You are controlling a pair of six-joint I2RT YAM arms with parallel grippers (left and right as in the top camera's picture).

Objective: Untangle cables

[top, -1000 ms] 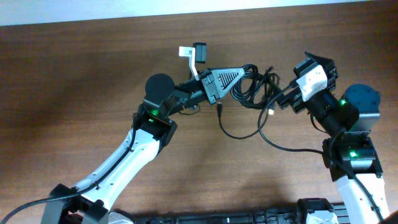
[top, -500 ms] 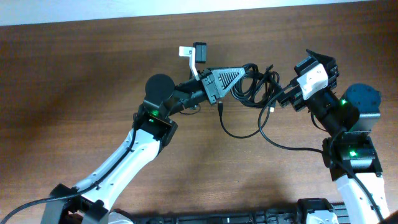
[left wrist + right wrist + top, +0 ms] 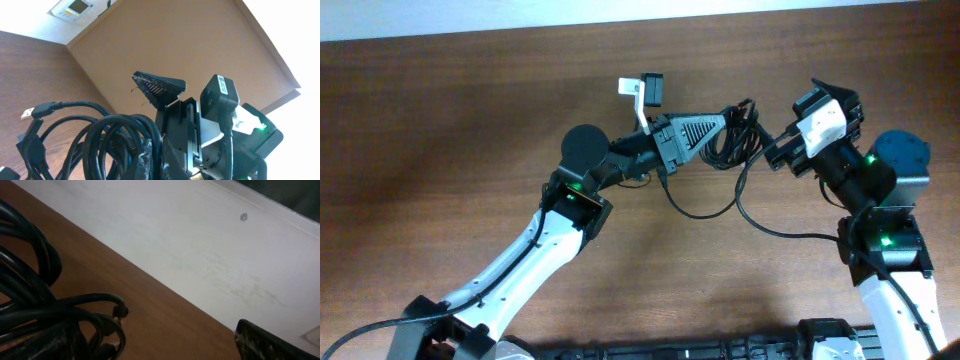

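Observation:
The cables [image 3: 738, 140] are a knotted bundle of thin black loops held up between the two arms. My left gripper [image 3: 718, 128] is shut on the left side of the bundle. In the left wrist view the loops [image 3: 100, 135] lie low in the picture, and a USB plug [image 3: 30, 113] sticks out on the left. My right gripper [image 3: 772, 152] is at the right side of the bundle and open. In the right wrist view the cables [image 3: 30, 305] lie against the left finger, and bare wood shows between my right gripper's fingers [image 3: 170, 340].
One loose strand hangs from the bundle over the brown table: a loop [image 3: 700, 208] under the left gripper. The table's far edge [image 3: 520, 30] meets a white surface.
My left gripper has moved up and to the right with the bundle. The small plug that showed below it is now hidden behind it. My right gripper has barely moved.

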